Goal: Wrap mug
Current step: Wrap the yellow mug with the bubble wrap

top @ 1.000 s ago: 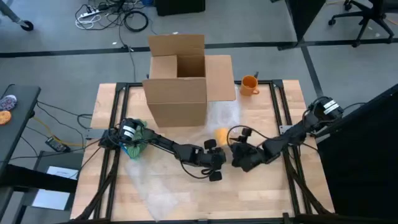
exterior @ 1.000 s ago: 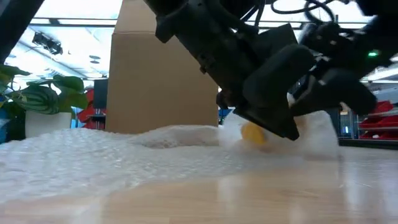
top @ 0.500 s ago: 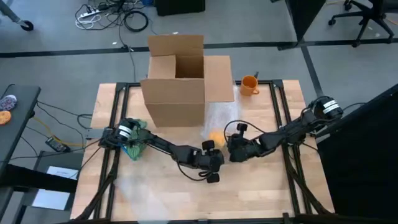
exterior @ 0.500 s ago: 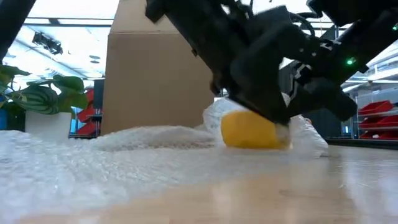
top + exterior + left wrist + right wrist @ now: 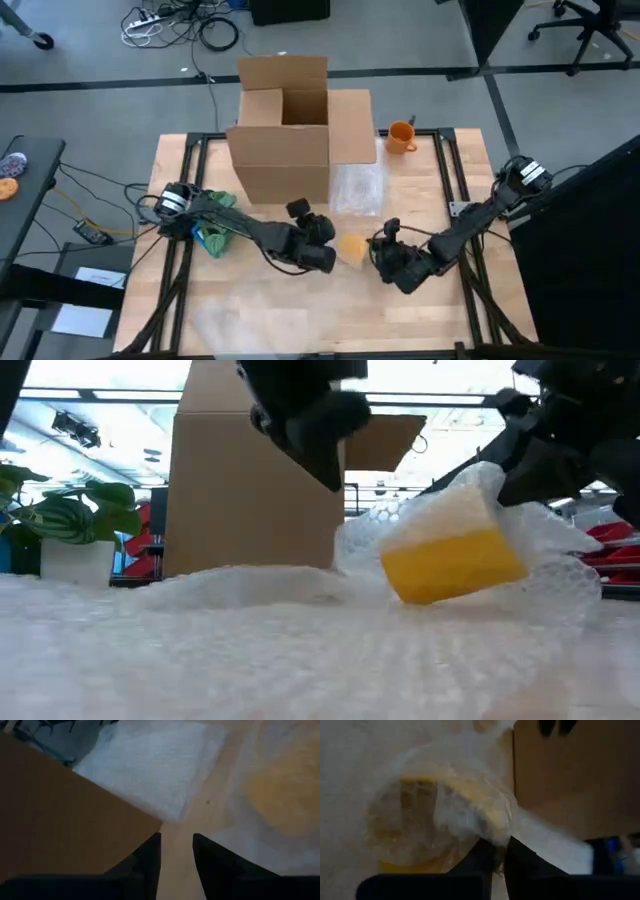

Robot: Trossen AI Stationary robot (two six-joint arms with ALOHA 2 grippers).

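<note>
Pinching the bubble wrap (image 5: 300,630) with fingers together, the right gripper (image 5: 388,262) is drawing a fold over the yellow mug (image 5: 455,563) — it is lying tilted at table centre, partly covered. At the mug's nine o'clock, the left gripper (image 5: 318,240) is hovering slightly parted and empty — most wrapping is remaining, I judge.

high view: set overhead, the whole worktop (image 5: 400,310) seen at a slant
low view: placed at worktop height, very close to the yellow mug (image 5: 455,565)
wrist views: aimed past each arm's fingers, close in
shared: the cardboard box (image 5: 285,135) is caught in all four
</note>
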